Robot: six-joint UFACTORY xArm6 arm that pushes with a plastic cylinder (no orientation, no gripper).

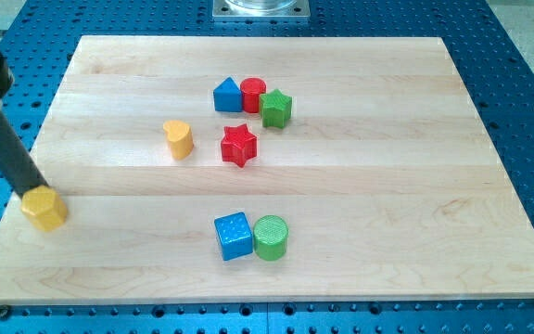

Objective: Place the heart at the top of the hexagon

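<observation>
A yellow heart block (179,138) stands left of the board's middle. A yellow hexagon block (44,208) lies near the board's left edge, low in the view. My dark rod comes down from the view's top left, and my tip (27,192) touches the hexagon's upper left side. The heart is well up and to the right of the hexagon, apart from my tip.
A red star (239,145) lies right of the heart. A blue block (227,95), a red cylinder (253,95) and a green star (275,108) cluster above it. A blue cube (234,236) and a green cylinder (271,237) sit together low in the middle. The wooden board (415,186) rests on a blue perforated table.
</observation>
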